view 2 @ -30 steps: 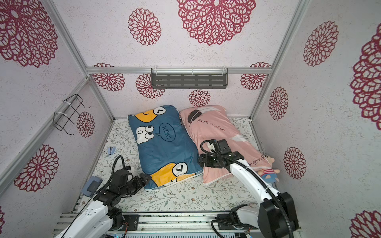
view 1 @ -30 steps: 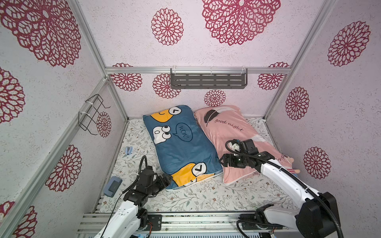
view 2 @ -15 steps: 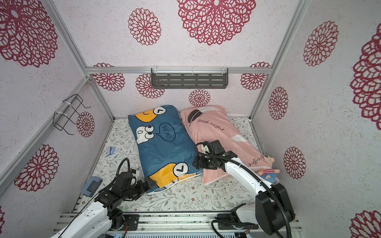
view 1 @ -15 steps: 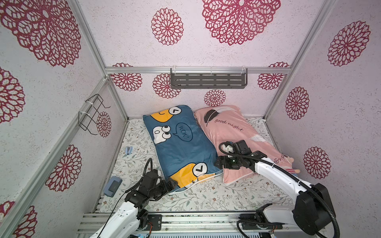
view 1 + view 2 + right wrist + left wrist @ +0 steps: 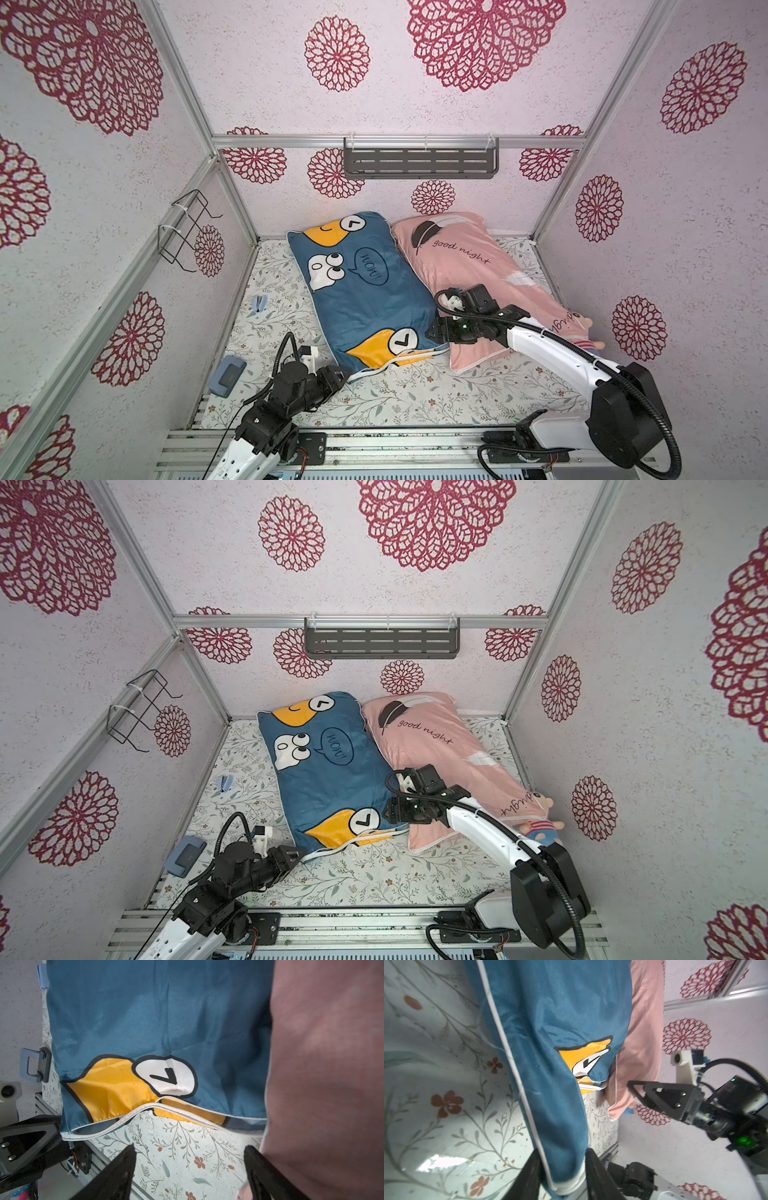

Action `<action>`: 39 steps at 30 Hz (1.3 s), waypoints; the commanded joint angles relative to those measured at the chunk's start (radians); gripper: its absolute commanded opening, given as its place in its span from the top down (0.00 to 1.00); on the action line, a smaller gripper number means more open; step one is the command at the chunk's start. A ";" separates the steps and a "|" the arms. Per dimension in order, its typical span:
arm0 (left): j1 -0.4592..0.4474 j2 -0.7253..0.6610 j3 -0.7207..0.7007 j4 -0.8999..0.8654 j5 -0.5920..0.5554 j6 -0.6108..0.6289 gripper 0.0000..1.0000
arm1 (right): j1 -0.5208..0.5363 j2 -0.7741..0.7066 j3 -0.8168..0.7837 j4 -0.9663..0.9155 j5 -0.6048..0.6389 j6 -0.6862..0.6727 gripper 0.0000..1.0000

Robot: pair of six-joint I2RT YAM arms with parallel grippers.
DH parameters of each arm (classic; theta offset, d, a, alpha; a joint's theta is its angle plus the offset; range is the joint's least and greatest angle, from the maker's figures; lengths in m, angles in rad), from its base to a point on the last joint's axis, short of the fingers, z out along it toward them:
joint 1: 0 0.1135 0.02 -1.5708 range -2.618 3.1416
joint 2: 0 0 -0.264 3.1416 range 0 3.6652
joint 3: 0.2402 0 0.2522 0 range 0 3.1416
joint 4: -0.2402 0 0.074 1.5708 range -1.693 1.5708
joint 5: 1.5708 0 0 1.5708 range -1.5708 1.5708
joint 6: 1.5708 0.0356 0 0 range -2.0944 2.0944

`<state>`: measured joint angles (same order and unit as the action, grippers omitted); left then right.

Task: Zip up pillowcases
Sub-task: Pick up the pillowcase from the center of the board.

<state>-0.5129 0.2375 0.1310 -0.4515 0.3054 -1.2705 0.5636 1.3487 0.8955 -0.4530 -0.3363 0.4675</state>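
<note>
blue case [image 5: 365,299] lies flat, touching pink case [image 5: 478,282] along one long side. zip edge [image 5: 145,1109] = blue case's short edge by the yellow face w/ the tick eye. it's not zipped: the two white-piped lips gape apart over most of the run. blue case's long axis is square to that edge, so your pull has to run across it, corner to corner.

left gripper [image 5: 562,1153] sits on the zip-edge corner farthest from pink. its fingers [image 5: 529,1176] are still closing on the piped corner, cloth in the gap btw them. reads as the anchor end.

right gripper [image 5: 189,1148] hangs over the opposite end of that edge, the corner next to pink. its jaws are spread wide w/ nothing in them, no cloth contact. one finger is just beside pink's side.

can't make out the slider in any view, too small to call which end it's at. the lips do converge at left's corner, so imo it may be there.

if so, right is the free arm but at the wrong end: you'd bring it along the edge toward left's corner, then drag back toward pink. watch that the finger next to pink doesn't snag pink instead of blue.
</note>
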 commanded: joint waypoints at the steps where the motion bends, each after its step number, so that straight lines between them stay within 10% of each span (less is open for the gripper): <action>1: -0.019 0.047 -0.025 -0.099 -0.031 -0.037 0.76 | 0.068 0.015 0.036 0.072 -0.029 0.062 0.18; 5: -0.024 0.244 0.062 -0.041 -0.021 0.047 0.82 | 0.152 0.044 0.037 0.167 -0.053 0.134 0.23; 14: -0.071 0.461 0.099 0.138 -0.003 0.050 0.58 | 0.242 0.100 0.046 0.266 -0.053 0.202 0.30; 24: -0.081 0.466 0.145 0.091 -0.026 0.077 0.88 | 0.331 0.169 0.062 0.348 -0.140 0.247 0.39; 39: -0.079 0.493 0.318 -0.148 -0.182 0.304 1.00 | 0.461 0.331 0.216 0.329 -0.102 0.234 0.71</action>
<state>-0.5865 0.7116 0.4194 -0.5644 0.1673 -1.0290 1.0096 1.6695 1.0828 -0.1333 -0.4461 0.7006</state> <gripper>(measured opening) 0.055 0.296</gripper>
